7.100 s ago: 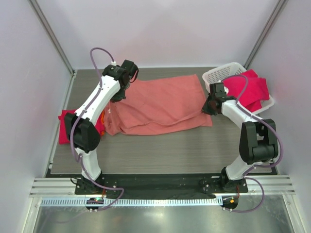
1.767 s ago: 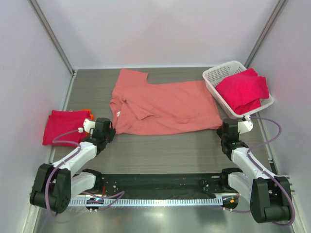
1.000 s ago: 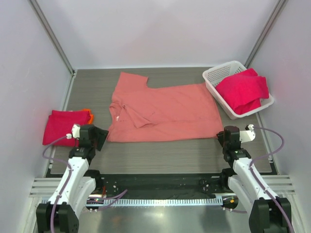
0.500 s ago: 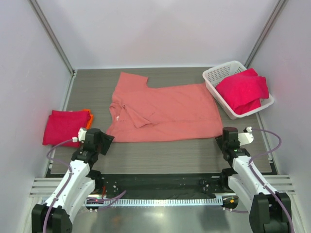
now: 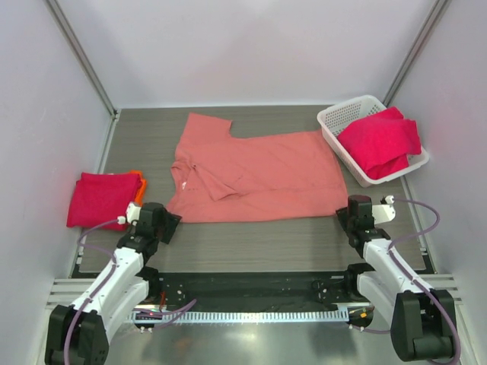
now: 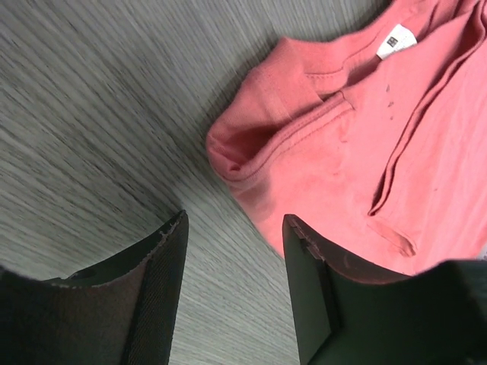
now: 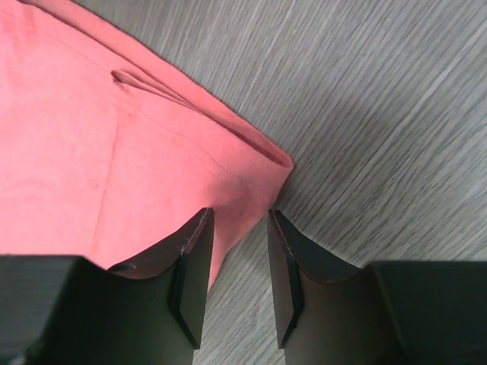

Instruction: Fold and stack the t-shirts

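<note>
A salmon-pink t-shirt (image 5: 259, 175) lies spread flat across the table's middle, its white neck label (image 6: 397, 40) showing in the left wrist view. A folded crimson t-shirt (image 5: 97, 198) rests at the left edge. More crimson t-shirts (image 5: 380, 141) are heaped in the basket. My left gripper (image 5: 169, 221) (image 6: 235, 217) hovers low and open, just short of the pink shirt's near-left corner (image 6: 236, 152). My right gripper (image 5: 348, 214) (image 7: 240, 212) is open too, its fingers straddling the shirt's near-right hem corner (image 7: 262, 163) without pinching it.
A white mesh basket (image 5: 338, 119) stands at the back right. An orange cloth edge (image 5: 138, 178) peeks from under the folded crimson shirt. Bare grey wood-grain table (image 5: 259, 239) runs between the pink shirt and the arm bases.
Both grippers have moved to the pink shirt's near corners. The left jaws are closing. The shirt itself lies where it did a second ago.
</note>
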